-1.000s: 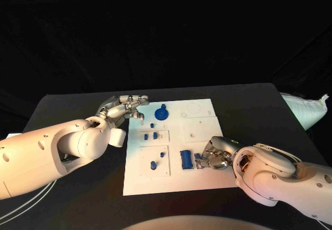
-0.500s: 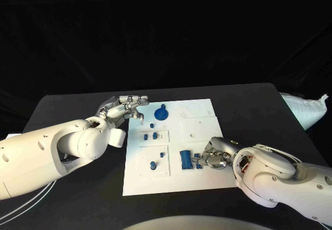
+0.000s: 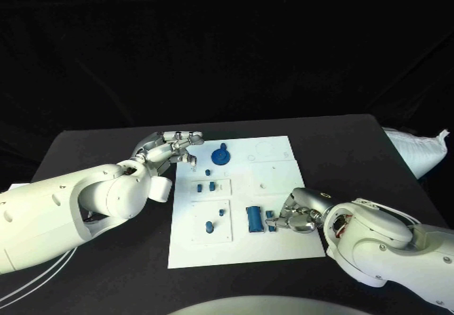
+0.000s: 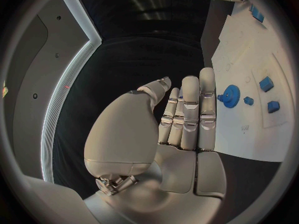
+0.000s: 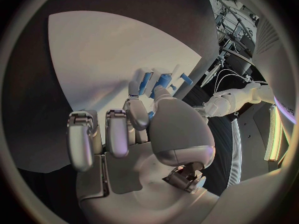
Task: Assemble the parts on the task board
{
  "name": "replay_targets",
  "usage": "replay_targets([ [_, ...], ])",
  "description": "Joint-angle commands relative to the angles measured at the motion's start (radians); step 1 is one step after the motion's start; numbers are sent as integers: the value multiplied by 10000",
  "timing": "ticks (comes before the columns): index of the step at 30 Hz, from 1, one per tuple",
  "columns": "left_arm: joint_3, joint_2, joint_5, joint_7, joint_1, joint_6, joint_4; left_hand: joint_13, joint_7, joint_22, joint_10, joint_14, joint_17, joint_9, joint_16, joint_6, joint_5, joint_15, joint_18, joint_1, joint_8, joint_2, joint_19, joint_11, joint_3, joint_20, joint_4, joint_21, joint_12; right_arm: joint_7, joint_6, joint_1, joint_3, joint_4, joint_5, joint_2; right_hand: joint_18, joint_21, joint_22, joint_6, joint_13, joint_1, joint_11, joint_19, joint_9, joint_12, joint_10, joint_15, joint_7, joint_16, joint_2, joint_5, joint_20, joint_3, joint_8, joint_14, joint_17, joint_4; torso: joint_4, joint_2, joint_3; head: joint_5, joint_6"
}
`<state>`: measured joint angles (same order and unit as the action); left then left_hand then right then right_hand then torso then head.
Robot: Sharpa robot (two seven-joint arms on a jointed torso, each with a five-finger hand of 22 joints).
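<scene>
Since a second ago, edged slightly nearer the robot along the task board (image 3: 274,197), right hand (image 3: 295,216) hovering empty by a small blue part (image 3: 271,218) just beside the long blue block (image 3: 254,218); left hand (image 3: 170,149) unmoved at the board's far-left corner above the table (image 3: 359,151), fingers straight together, holding nothing.

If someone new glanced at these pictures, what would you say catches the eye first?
Probably the white task board in the middle of the black table, dotted with small blue parts. The round blue gear near its far edge stands out, close by the left robot hand hovering at the board's far left corner. At the near right, the right robot hand hovers empty by a small blue part beside the upright blue block.
</scene>
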<state>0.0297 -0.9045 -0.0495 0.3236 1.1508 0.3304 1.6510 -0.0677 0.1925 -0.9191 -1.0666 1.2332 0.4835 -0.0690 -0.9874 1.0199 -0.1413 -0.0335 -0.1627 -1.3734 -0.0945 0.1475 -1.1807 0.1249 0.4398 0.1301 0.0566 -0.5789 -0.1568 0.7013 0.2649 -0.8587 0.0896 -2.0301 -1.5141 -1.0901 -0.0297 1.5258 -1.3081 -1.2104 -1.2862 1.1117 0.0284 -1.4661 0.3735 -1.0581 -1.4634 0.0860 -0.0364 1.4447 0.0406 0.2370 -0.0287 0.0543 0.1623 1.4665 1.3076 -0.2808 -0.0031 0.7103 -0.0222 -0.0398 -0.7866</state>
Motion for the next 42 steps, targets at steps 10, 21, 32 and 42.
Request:
replay_targets([
  [10,7,20,-36,116,-11,-205,-201,11,24,17,75,-69,-21,9,-19,-60,43,-3,-197,8,-63,-68,8,-1,-85,28,0,78,-36,-2036,2238,-113,3,531,2448,-329,-46,-510,-1594,1124,1022,2126,-349,-110,-289,1985,703,-252,-530,-543,24,409,-213,230,-774,509,-221,360,6,-81,27,-41,135],
  [21,11,156,-317,325,-74,-205,-782,1,-46,226,21,-679,-321,4,413,25,41,-9,-196,71,-159,-130,435,-43,-269,43,-37,478,-264,-7692,2904,-842,0,2323,9234,-15,-1345,-5687,3275,1738,5124,3867,-696,3880,-739,7632,2768,-559,-913,-6398,-488,250,-479,-145,-990,-1561,-6719,722,62,-418,154,-167,293],
  [32,3,1109,-918,655,-90,-122,-2582,59,-44,1814,-230,-2146,-2446,26,5009,103,21,-496,-60,42,-126,-285,2794,100,-133,458,-63,2865,4,-10472,1618,-1024,7,5136,12722,1831,-1442,-10956,7252,2282,10110,4855,-1529,5807,-1713,9957,3295,-1688,-1491,-12241,-398,-241,-1511,-1218,-996,-3661,-10072,585,105,-1003,316,-129,936],
  [42,-10,2117,-1029,926,-96,-51,-4083,61,52,4057,-149,-2256,-3767,35,7874,-61,21,-1018,-215,63,247,-308,3825,352,-183,1253,-156,4924,893,-11165,989,-1067,38,7226,13453,3251,-1553,-12449,8738,2403,11931,4522,-1664,5091,-2398,9953,3424,-1878,-1536,-13507,-253,-263,-1729,-1747,-994,-3298,-11448,941,199,-1271,295,-72,1393],
])
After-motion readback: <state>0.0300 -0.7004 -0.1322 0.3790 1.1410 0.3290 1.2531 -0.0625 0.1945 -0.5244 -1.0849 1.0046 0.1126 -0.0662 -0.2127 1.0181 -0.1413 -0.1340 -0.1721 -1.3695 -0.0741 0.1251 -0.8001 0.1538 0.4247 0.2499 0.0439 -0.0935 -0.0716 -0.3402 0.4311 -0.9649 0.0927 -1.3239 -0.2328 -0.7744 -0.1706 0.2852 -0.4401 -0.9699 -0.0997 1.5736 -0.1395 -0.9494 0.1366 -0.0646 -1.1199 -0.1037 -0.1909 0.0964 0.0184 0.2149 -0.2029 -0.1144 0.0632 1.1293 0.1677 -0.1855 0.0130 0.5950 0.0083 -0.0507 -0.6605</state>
